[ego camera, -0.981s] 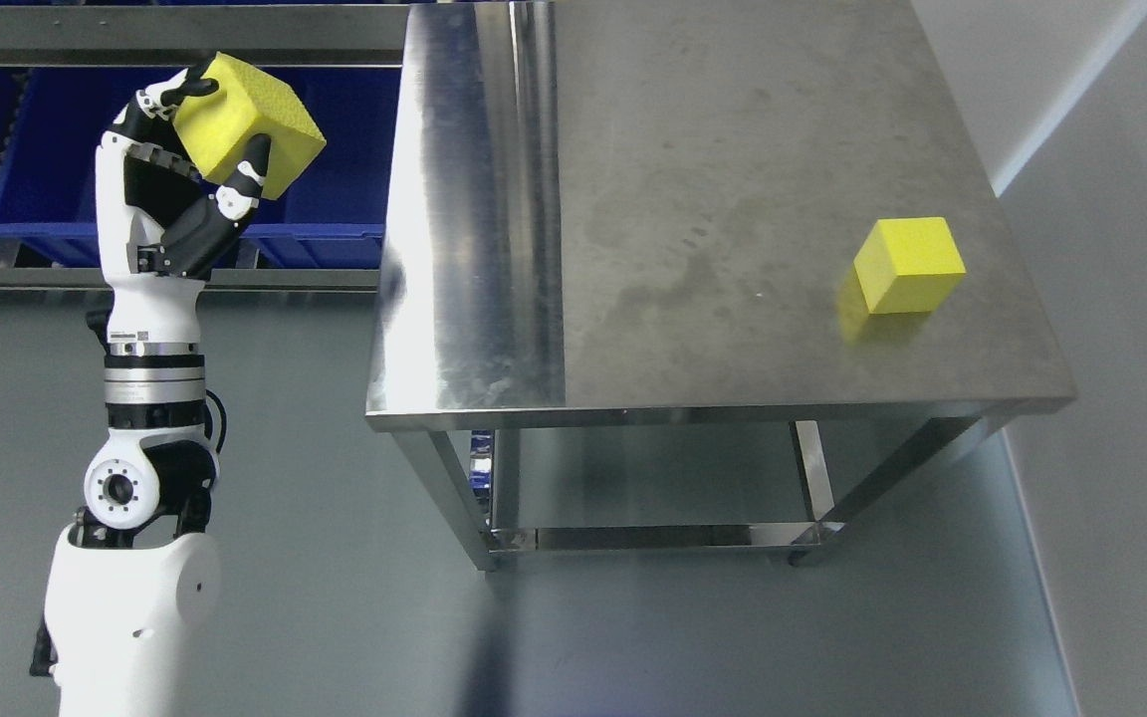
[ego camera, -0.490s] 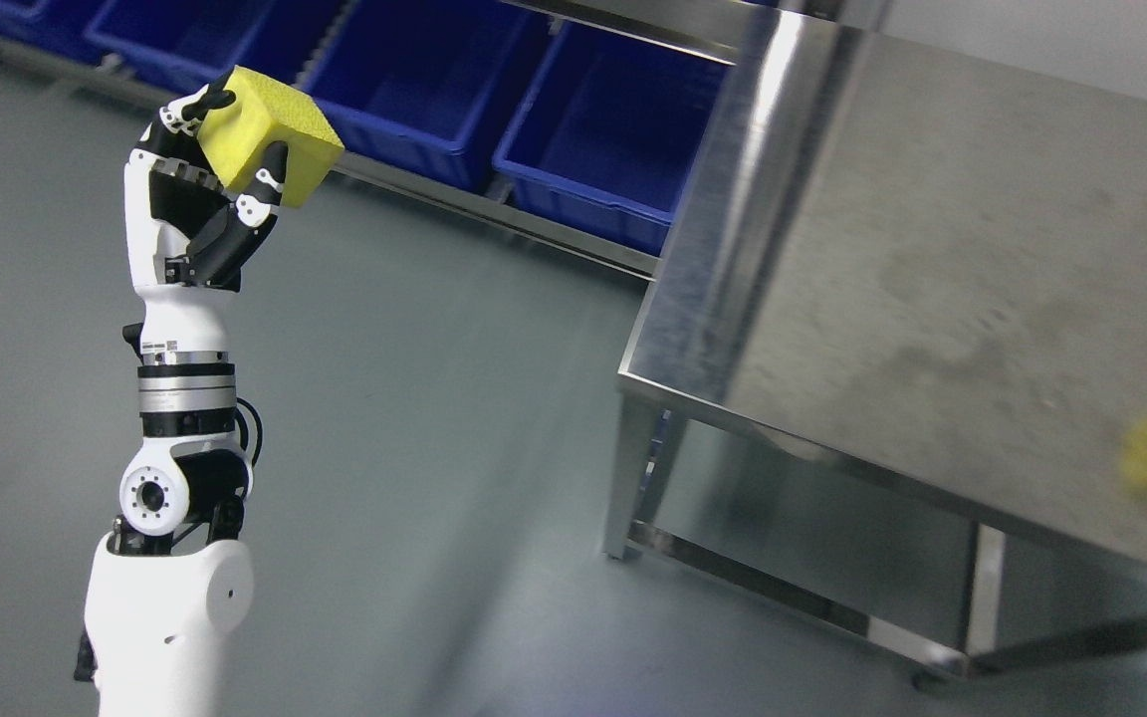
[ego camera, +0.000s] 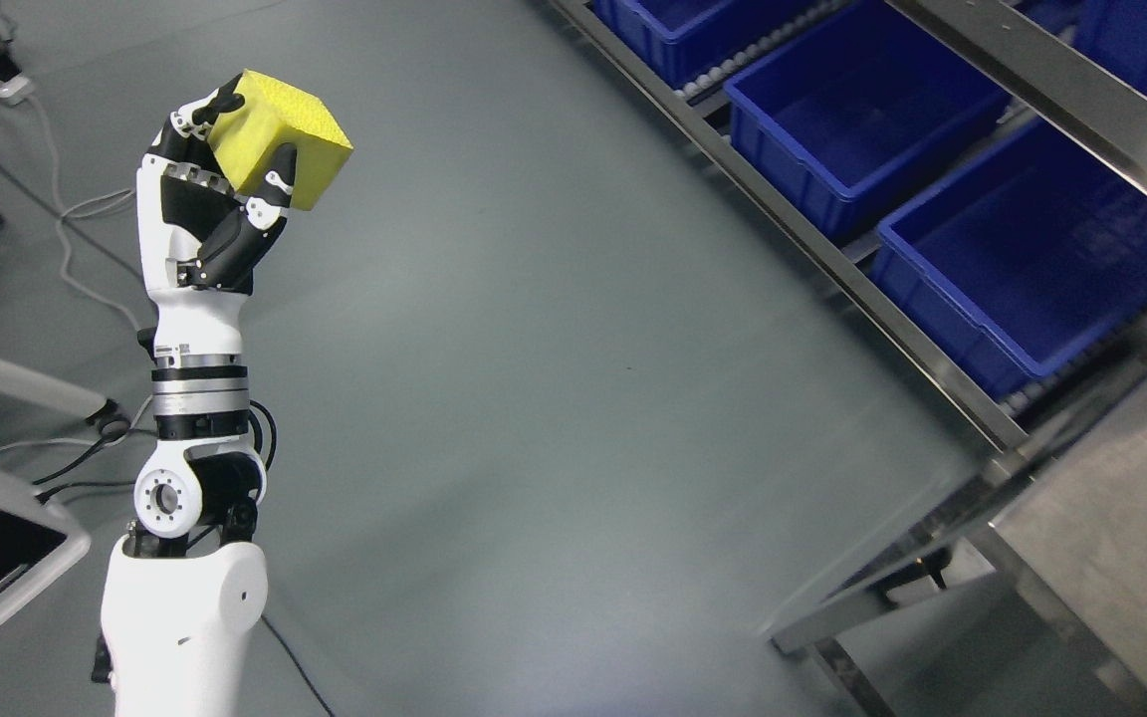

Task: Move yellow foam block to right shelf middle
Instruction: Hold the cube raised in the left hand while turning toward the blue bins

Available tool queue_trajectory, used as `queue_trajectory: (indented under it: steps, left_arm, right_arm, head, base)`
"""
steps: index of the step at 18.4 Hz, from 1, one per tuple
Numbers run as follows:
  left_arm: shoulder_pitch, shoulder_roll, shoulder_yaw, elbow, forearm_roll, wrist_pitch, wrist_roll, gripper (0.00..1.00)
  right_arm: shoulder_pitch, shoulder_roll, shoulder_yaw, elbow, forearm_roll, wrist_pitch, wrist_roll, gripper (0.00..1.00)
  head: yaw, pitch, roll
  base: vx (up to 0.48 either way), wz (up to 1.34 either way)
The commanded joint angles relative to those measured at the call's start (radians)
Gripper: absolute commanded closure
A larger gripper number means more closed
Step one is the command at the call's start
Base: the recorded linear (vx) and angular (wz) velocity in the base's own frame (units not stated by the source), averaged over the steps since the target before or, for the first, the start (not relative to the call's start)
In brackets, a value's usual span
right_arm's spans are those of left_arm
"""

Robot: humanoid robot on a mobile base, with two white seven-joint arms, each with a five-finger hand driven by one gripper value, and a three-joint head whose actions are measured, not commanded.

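The left hand (ego camera: 210,199) is raised upright on a near-vertical forearm at the picture's left, its fingers (ego camera: 270,189) curled around the yellow foam block (ego camera: 285,134), which sits tilted at the fingertips, well above the floor. The white upper arm comes up from the bottom edge. Beneath is a bare grey-green floor (ego camera: 534,398) with cables (ego camera: 76,214) trailing at the left. Along the upper right runs a metal rack (ego camera: 832,259) holding blue plastic bins (ego camera: 1032,259). A steel table corner (ego camera: 1111,528) shows at the lower right.
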Motion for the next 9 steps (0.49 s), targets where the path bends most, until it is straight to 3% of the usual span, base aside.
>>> queue_trajectory:
  steps: [1,9]
  left_arm:
    - [-0.002,-0.009,0.018,-0.002,0.000,-0.001,-0.001,0.86]
    - [-0.002,-0.006,0.021,0.000,0.000,-0.001,-0.001,0.86]
  right_arm:
    - [0.002,-0.017,0.000,-0.017,0.003,0.000,0.001,0.00]
    - [0.002,-0.017,0.000,-0.017,0.003,0.000,0.001,0.00]
  head:
    - [0.0000,0.000,0.000]
    - [0.0000,0.000,0.000]
  base:
    - [0.078,0.70]
    - [0.111,0.47]
